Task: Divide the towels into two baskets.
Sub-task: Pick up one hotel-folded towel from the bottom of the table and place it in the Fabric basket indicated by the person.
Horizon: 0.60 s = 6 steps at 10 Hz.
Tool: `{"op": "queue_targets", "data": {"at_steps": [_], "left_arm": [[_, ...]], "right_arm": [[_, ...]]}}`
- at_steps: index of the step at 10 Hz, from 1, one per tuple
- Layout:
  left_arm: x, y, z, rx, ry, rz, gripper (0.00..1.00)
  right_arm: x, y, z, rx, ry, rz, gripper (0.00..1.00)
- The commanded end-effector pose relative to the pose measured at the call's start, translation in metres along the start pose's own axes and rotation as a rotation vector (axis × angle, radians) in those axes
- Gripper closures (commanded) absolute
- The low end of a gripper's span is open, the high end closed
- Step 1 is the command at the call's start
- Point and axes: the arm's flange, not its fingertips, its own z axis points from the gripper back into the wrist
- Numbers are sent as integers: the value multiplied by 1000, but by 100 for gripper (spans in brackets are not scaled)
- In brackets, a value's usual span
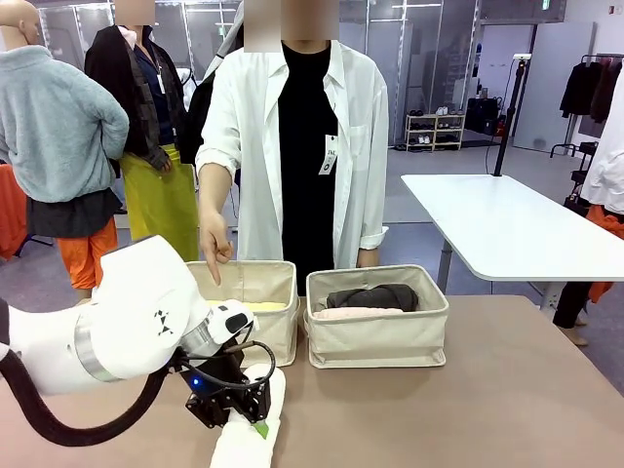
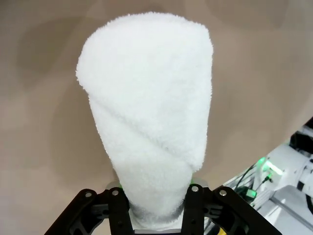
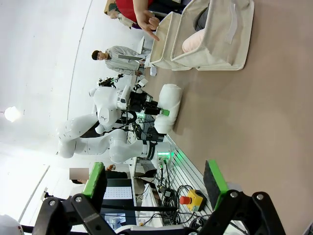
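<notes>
Left gripper [image 1: 255,421] pinching white towel [image 2: 149,127] on table [image 1: 487,390] — right gripper [image 3: 156,183] spread, holding nothing.

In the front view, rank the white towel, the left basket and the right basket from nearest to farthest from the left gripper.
1. white towel: clamped in the left gripper, near table edge.
2. left basket: just behind it, under the person's pointing hand.
3. right basket: farther right.
</notes>
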Motion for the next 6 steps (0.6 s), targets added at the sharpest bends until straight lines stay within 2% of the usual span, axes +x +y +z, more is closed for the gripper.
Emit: {"op": "queue_targets", "data": {"at_steps": [1,2,4,6], "left_arm": [[-19,-6,39,62,29,-117,98],[-18,-10,54,87,47,-239,98],[-16,-14,79,227,41,-471,98],[-15,-17,100,229,49,-718,98]], "right_arm": [[-4,3,-2,-16,0,2,0],[-4,3,-2,-16,0,2,0],[-4,3,-2,-16,0,2,0],[-4,3,-2,-16,0,2,0]]}}
